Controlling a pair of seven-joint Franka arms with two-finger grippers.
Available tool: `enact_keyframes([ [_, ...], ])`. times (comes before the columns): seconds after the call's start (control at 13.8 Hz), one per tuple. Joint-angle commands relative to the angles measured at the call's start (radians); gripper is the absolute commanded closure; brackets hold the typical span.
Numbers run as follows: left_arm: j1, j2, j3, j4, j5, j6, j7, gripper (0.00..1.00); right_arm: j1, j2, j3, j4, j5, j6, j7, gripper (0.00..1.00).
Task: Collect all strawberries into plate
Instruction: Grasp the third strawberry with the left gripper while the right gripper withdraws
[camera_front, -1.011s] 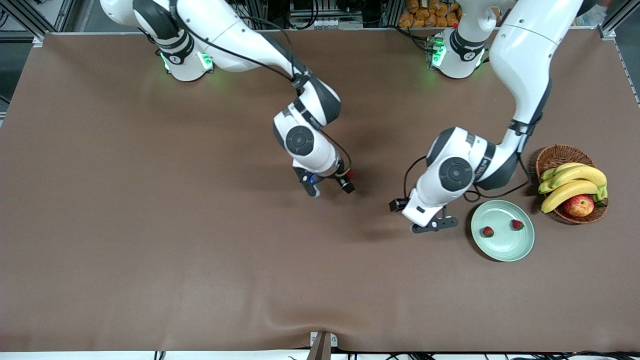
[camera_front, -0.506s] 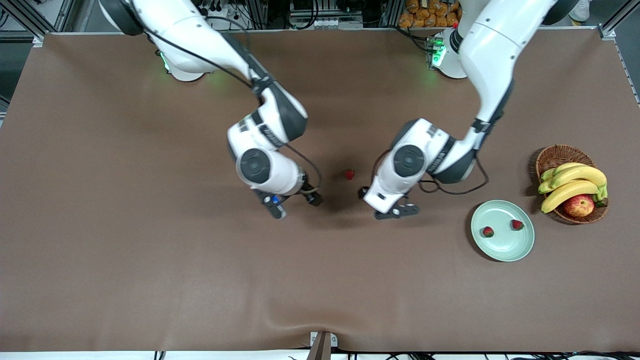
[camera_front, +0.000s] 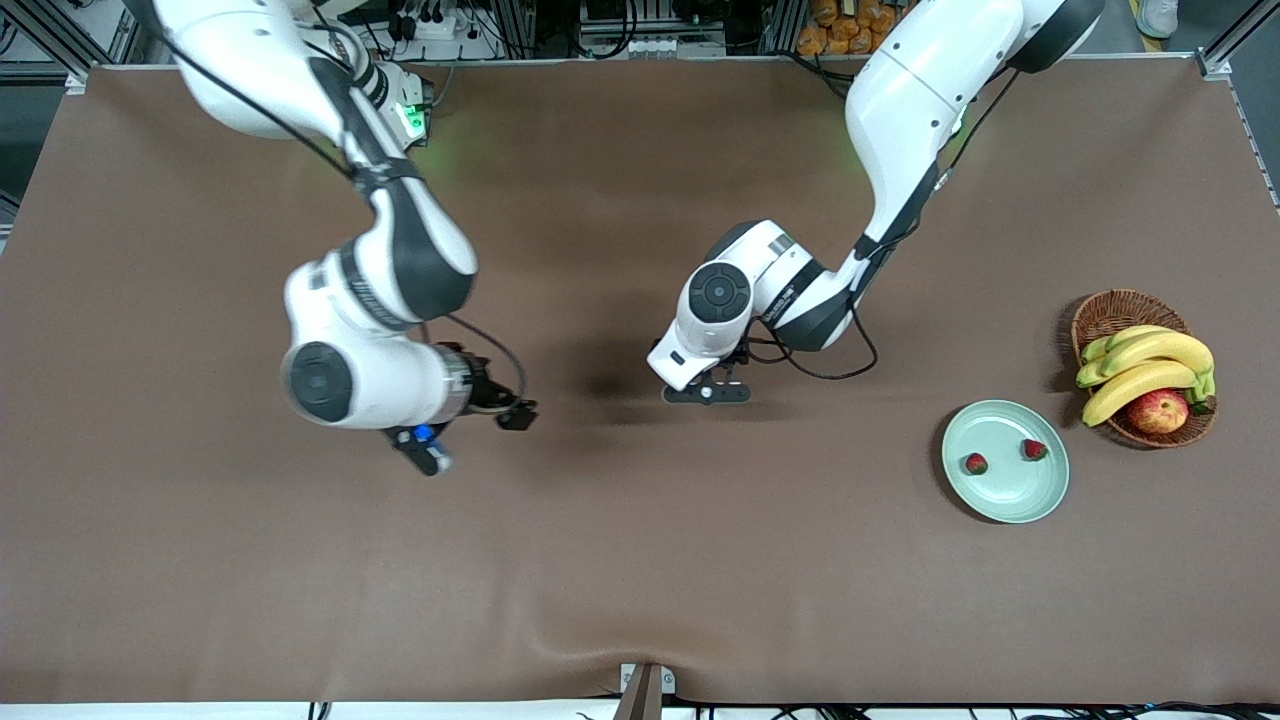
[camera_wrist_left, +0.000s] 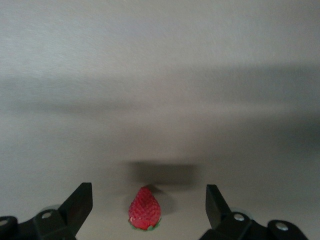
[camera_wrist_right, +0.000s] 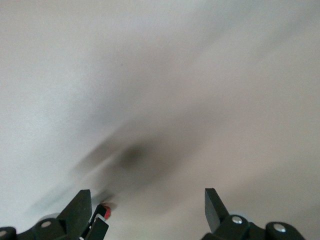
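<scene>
One strawberry (camera_wrist_left: 145, 211) lies on the brown table near its middle. In the front view the left hand hides it. My left gripper (camera_front: 707, 392) (camera_wrist_left: 148, 192) hangs open just over it, a finger on either side, touching nothing. The mint-green plate (camera_front: 1005, 500) sits toward the left arm's end, nearer to the front camera, with two strawberries (camera_front: 975, 463) (camera_front: 1034, 450) in it. My right gripper (camera_front: 475, 438) (camera_wrist_right: 147, 192) is open and empty over bare table toward the right arm's end.
A wicker basket (camera_front: 1110, 310) with bananas (camera_front: 1145, 365) and an apple (camera_front: 1157, 410) stands beside the plate, a little farther from the front camera. The brown mat (camera_front: 640, 560) covers the whole table.
The right gripper has drawn away from the loose strawberry toward its own end, leaving it on the table. The left gripper has swung from beside the plate to over that strawberry.
</scene>
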Motion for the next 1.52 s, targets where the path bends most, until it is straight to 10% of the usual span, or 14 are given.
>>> enact_keyframes([
  [0.0, -0.015, 0.021, 0.007, 0.023, 0.028, 0.000, 0.030, 0.00, -0.066, -0.039, 0.018, -0.024, -0.021, -0.043, -0.104, 0.00],
  [0.72, -0.015, 0.011, 0.002, -0.006, 0.026, -0.083, 0.026, 0.33, -0.304, -0.195, 0.020, -0.056, -0.140, -0.228, -0.630, 0.00],
  [0.94, -0.021, 0.011, 0.002, -0.004, 0.026, -0.083, 0.015, 0.62, -0.334, -0.338, 0.020, -0.143, -0.172, -0.231, -0.825, 0.00],
  [1.08, -0.021, 0.011, 0.002, -0.004, 0.026, -0.083, 0.013, 0.98, -0.333, -0.477, 0.020, -0.256, -0.206, -0.219, -0.864, 0.00],
  [1.44, 0.032, -0.040, 0.005, -0.003, 0.016, -0.118, 0.001, 1.00, -0.334, -0.718, 0.025, -0.417, -0.246, -0.222, -0.882, 0.00],
])
